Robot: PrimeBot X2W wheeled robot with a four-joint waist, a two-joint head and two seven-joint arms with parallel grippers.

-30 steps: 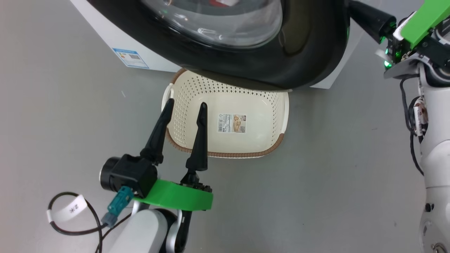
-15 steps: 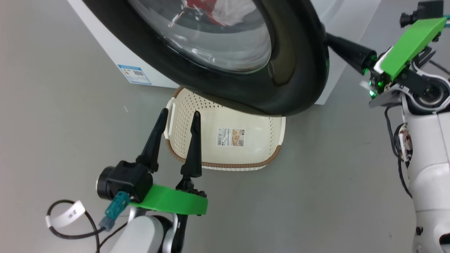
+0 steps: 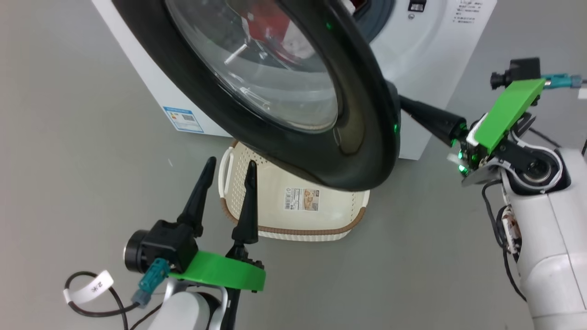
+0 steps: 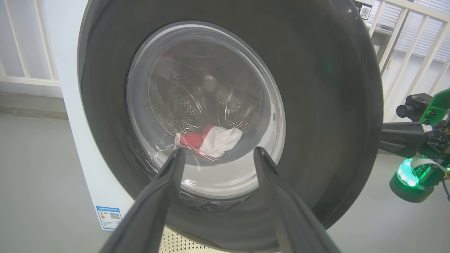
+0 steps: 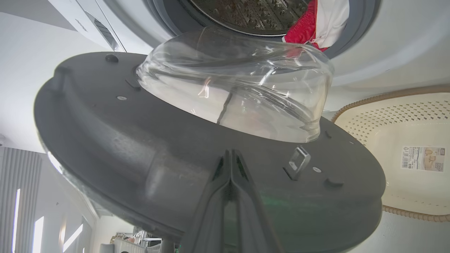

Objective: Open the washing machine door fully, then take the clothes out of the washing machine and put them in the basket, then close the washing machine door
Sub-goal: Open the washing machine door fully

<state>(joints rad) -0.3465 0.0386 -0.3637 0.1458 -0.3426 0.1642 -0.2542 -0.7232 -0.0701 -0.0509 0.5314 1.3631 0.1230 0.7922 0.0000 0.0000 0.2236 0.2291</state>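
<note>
On the grey floor point(image 3: 91, 183) before the washing machine point(image 3: 426, 59), the basket point(image 3: 302, 232) stands close to the white front, its far end under the lower edge of the washing machine door point(image 3: 362, 151). Nothing lies in the basket but the paper label point(image 3: 301, 199) on its bottom.

The door stands partly open, swung out from the machine's front so that its glossy black rim hangs over the basket. Its clear glass bowl point(image 3: 275, 78) bulges back toward the drum point(image 5: 253, 14).

The clothes point(image 5: 306, 28) are inside the machine. In the right wrist view, red and white fabric shows at the lip of the drum mouth, and in the left wrist view it shows through the glass, low in the drum.

The right pincer point(image 5: 230, 154) has its 2 fingers pressed flat together with nothing between them. Its tips lie against the door's grey inner face, near the outer edge and just beside a small metal catch point(image 5: 299, 161). In the head view the fingers reach in behind the rim from the right.

The left pincer point(image 3: 231, 161) is spread wide and holds nothing. It hangs by the basket's left end, fingers pointing at the door's outer face, clear of both. A blue sticker point(image 3: 183, 119) sits low on the machine's front.
</note>
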